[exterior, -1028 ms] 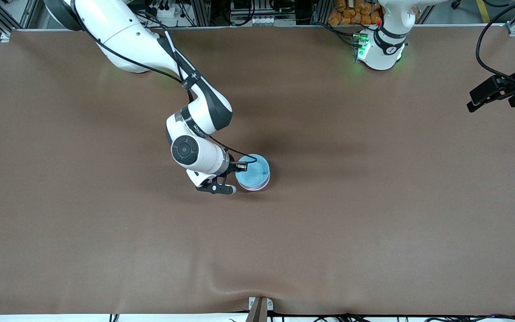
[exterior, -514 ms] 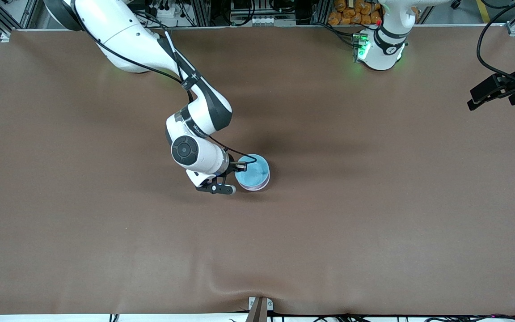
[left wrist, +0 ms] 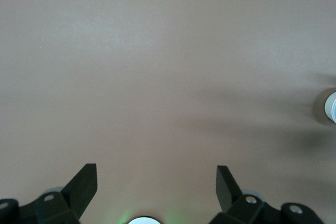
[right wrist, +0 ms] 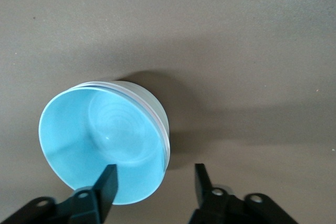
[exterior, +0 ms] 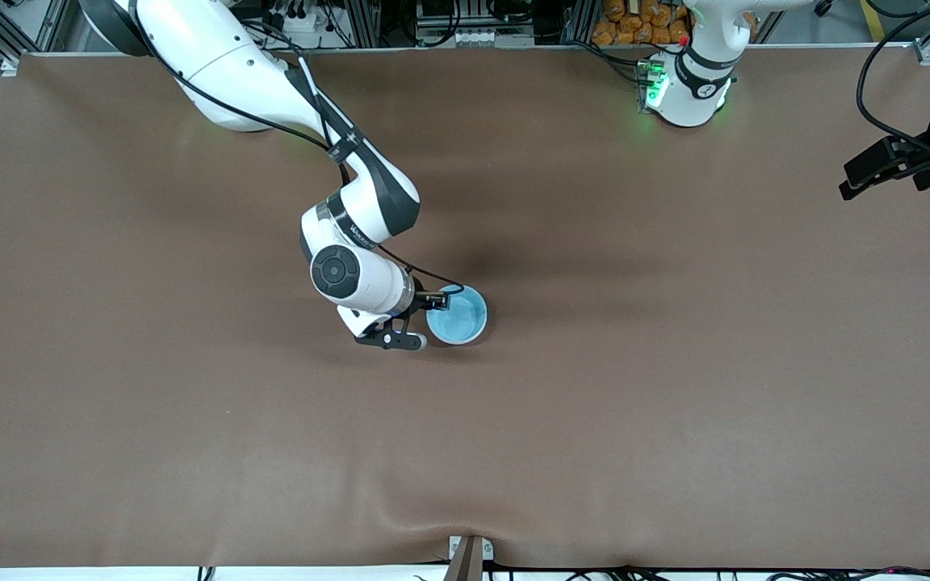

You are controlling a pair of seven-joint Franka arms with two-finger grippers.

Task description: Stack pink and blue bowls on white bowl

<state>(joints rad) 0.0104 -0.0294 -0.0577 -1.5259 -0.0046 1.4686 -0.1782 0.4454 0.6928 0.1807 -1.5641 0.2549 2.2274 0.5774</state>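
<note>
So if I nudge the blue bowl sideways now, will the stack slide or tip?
Likely slide as one: the blue bowl sits nested deep, only thin rims showing beneath. Its glossy surface looks slippery, so a rim pinch may slip. The right gripper straddles its rim, open.

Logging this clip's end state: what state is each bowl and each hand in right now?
blue bowl: upright, nested on top of the stack, released.
bowls beneath: only thin pale rims show under the blue one.
right hand: open, fingers astride the blue bowl's rim, not gripping.
left hand: open, empty, waiting over bare table at its own end.
</note>
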